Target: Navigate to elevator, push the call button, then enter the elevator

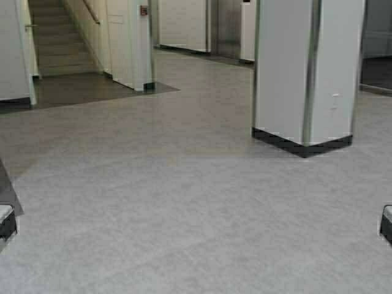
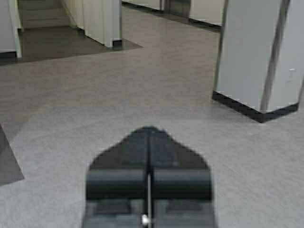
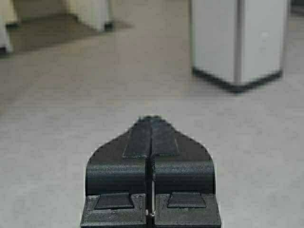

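The elevator (image 1: pixel 228 27) shows as brushed-steel doors far ahead, at the back of the hall and to the left of a pillar; the left wrist view catches its foot (image 2: pixel 179 5). The call button is out of view. Both arms are tucked low at the robot's sides. The left gripper (image 2: pixel 149 129) is shut with nothing in it, hovering over bare grey floor. The right gripper (image 3: pixel 151 118) is shut and empty too, pointing forward over the floor. In the high view only dark corners of the arms show at the left edge (image 1: pixel 6 222) and right edge (image 1: pixel 386 224).
A square white pillar (image 1: pixel 306 73) with a black base stands ahead on the right. A beige staircase (image 1: pixel 58 43) rises at the far left, beside a white wall corner (image 1: pixel 131 46) with a red box (image 1: pixel 143 10). Grey floor (image 1: pixel 184 184) stretches between pillar and corner.
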### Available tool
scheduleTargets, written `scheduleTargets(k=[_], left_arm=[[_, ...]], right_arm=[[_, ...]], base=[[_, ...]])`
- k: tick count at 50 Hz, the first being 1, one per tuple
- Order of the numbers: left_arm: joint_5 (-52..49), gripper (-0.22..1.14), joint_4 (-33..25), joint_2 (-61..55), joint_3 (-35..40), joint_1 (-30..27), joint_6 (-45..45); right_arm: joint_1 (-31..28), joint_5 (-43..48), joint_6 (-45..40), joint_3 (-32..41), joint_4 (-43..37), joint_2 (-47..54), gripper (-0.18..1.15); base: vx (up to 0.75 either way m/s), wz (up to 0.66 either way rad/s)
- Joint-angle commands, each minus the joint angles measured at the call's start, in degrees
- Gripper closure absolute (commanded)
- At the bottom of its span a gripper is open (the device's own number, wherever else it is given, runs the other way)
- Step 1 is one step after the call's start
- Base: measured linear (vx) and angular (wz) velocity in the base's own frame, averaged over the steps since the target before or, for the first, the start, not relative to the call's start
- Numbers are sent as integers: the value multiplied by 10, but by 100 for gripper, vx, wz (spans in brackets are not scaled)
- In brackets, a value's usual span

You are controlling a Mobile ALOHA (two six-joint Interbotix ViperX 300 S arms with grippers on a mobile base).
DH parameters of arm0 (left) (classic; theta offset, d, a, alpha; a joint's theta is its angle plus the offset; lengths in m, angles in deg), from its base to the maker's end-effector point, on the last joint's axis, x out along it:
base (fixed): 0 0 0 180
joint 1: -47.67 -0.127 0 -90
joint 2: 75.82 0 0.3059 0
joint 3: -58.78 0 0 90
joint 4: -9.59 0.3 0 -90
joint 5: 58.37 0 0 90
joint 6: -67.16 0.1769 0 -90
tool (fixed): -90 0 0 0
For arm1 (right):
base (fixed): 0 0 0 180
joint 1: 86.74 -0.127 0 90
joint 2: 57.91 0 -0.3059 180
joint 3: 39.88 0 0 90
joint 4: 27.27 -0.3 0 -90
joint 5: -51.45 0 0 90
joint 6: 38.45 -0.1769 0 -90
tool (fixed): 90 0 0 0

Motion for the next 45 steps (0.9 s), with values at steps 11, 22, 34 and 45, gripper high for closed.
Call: scheduleTargets(k=[11, 22, 34, 45], left_arm=[[4, 89, 1, -30, 18, 1, -1], [4, 89, 1, -27, 22, 2, 0], [4, 89, -1, -24, 18, 1, -3], [7, 89, 4, -24, 34, 1, -27]], right_arm=[[-1, 2, 1, 4, 1, 0, 92], [-1, 2, 2, 7, 2, 3, 92], [-1, 3, 1, 4, 2, -1, 92], [-1, 3, 1, 2, 1, -10, 92]], base=[[79, 29], [80, 11], [82, 3], [83, 5]])
